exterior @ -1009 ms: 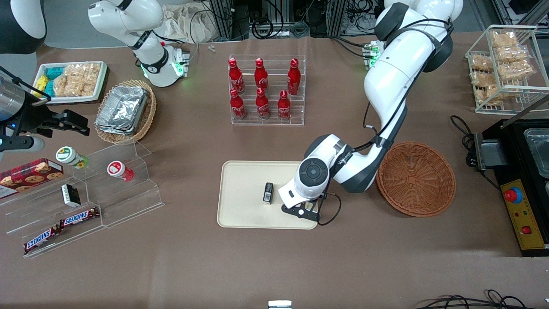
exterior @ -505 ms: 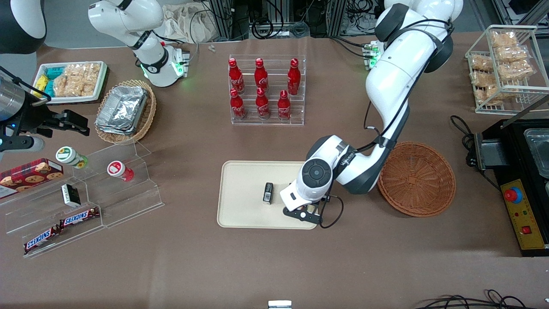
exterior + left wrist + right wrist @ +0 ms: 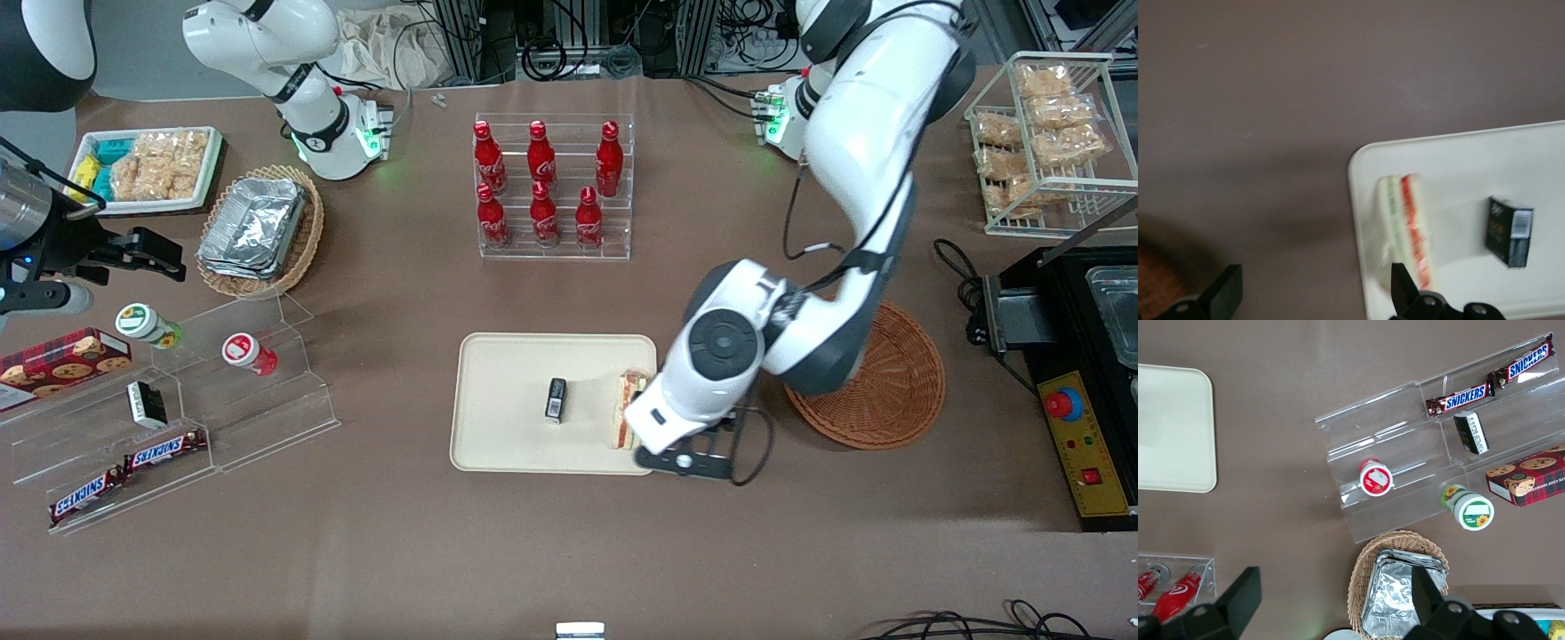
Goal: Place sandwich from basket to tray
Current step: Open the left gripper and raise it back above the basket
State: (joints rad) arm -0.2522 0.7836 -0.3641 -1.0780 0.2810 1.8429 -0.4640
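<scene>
End effector [image 3: 1315, 287] spread wide, nothing between the two dark fingers [image 3: 1228, 288], poised above the tray's edge toward the working arm's end of the surface [image 3: 533, 551]; from the front, mostly hidden under the white wrist of the left arm. Sandwich [image 3: 627, 409] down on the cream-beige tray [image 3: 507, 373], lying just inside the rim on the side nearest the basket [image 3: 889, 391] and closer to the tray's front-camera corner than to its other one. Long and narrow as seen from above, with the cut side turned up: white bread on the outside, a pale green band, then a bright orange-red stripe running its length, with more white bread on the other side. In the wrist view, sandwich [image 3: 1405, 230] not in the gap between the fingers but off to one side, one end of it just by one fingertip; the other fingertip out over bare brown surface, near a sliver of reddish-brown wicker [image 3: 1151, 280]. No contact visible between fingers and bread. Small black packet [image 3: 556, 398] also on the tray, near the middle, beside the sandwich but apart from it.
</scene>
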